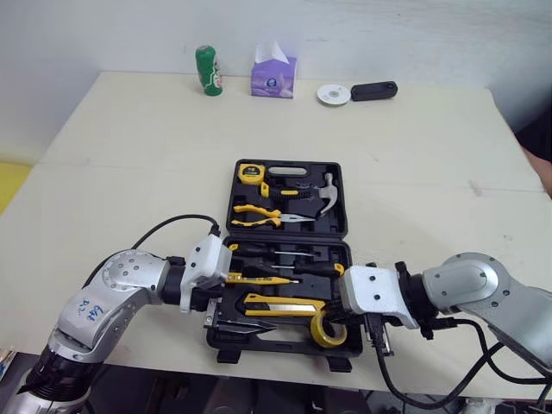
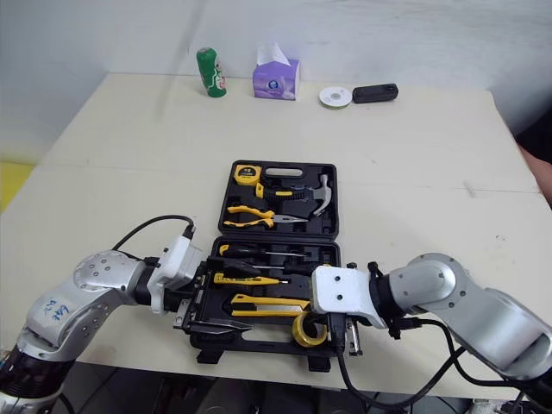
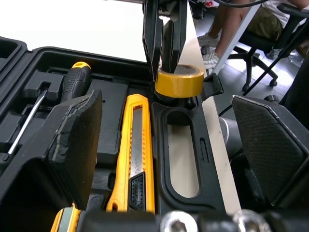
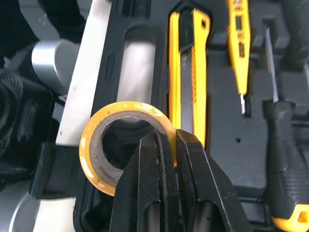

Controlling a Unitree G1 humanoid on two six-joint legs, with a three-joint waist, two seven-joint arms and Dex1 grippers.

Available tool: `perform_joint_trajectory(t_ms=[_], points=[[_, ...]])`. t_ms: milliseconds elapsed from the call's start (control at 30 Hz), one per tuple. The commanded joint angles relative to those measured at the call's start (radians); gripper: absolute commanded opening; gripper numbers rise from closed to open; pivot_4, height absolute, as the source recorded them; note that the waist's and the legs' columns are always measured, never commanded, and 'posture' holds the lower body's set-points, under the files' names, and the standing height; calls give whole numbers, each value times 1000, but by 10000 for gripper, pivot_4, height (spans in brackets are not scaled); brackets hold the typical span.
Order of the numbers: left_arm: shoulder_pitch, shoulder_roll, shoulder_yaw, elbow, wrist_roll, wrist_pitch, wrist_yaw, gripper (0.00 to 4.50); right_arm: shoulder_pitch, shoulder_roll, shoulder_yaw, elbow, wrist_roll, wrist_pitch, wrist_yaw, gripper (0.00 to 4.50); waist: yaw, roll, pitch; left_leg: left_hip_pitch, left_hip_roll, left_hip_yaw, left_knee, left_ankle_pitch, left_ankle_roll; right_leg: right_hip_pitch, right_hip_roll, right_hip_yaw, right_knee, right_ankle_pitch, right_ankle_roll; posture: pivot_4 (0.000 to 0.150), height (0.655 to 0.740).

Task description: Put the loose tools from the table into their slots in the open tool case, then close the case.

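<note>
Your right tool [image 4: 163, 140] is pinching the wall of the yellow tape roll [image 3: 179, 83]. The roll is at the 5 o'clock corner of the open tool case [image 1: 276, 348], just beside the end of the yellow knife [image 3: 133, 145]. You cannot tell if the roll sits in its slot or hangs just over it. Your left tool [image 3: 166, 125] is spread wide and holds nothing. It is at the case's 7 o'clock corner, low over the knife. The case is on the desk [image 1: 129, 172]. In the lid, at 12 o'clock, lie the hammer [image 1: 323, 197], pliers [image 1: 252, 210] and tape measure [image 1: 250, 172].
</note>
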Motion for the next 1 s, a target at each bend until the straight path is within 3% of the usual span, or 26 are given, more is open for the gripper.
perform_joint_trajectory(t_ms=[33, 500, 733, 1000], points=[[29, 17, 21, -24, 4, -20, -9, 45000, 49, -15, 25, -3, -66, -53, 12, 102, 0, 0, 0, 0, 0, 0, 0, 0, 0, 0, 0, 0, 0, 0, 0, 1500, 7400], [77, 10, 24, -24, 16, -47, 13, 45000, 91, -26, 44, 55, -211, -96, -1, 102, 0, -3, -2, 1, 0, 0, 0, 0, 0, 1, -1, 1, 0, 0, 0, 1500, 7400], [80, 4, 21, -14, 23, -60, 15, 45000, 23, -7, 50, 44, -214, -61, 32, 102, -1, -5, -3, 1, 0, 0, 1, 0, 0, 1, -1, 1, 0, 0, 0, 1500, 7400], [78, -8, 18, -11, 30, -60, 25, 45000, 54, -5, 59, 36, -222, -57, 35, 102, 1, -5, -3, 1, -2, 0, 1, 0, 1, 1, -3, 0, 0, 0, 0, 1500, 7400]])
